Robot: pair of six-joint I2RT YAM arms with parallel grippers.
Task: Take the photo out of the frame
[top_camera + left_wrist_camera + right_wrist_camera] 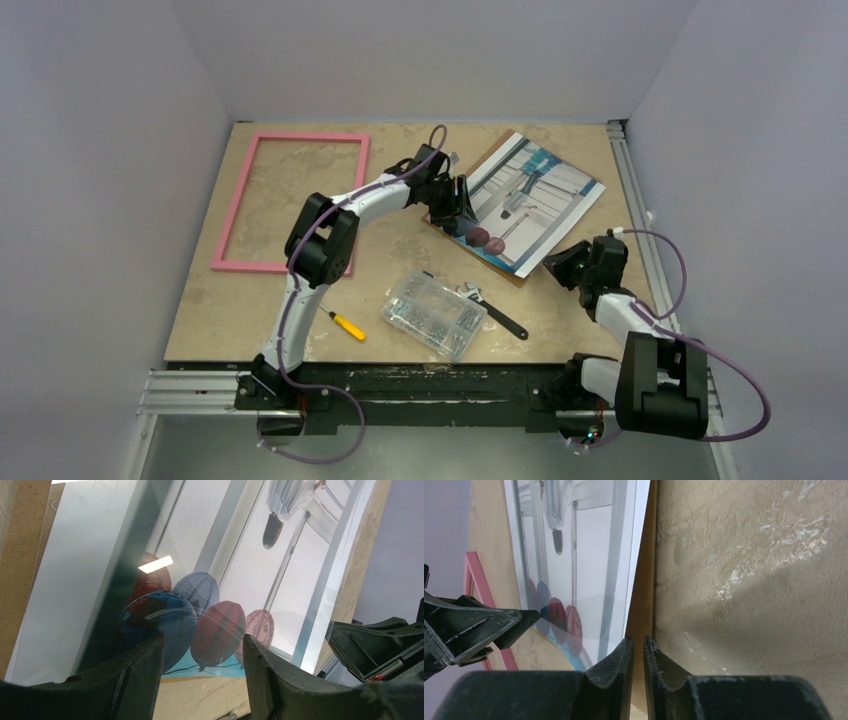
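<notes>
Pink frame point(306, 136) at ten o'clock on table point(400, 250), only tabletop showing inside. Photo point(535, 195) at one o'clock, well apart from it, flat on brown backing board point(644, 595). Left gripper point(463, 212): stands spread over photo's corner with red and blue balls point(485, 238). Right gripper point(638, 647): at photo's five o'clock edge, fingers almost pressed together, board edge running to slit; pinched or not, cannot tell.

The table point(395, 245) bears frame point(310, 136), backing board point(646, 580), screw box point(434, 315), wrench point(495, 312), screwdriver point(348, 325).
</notes>
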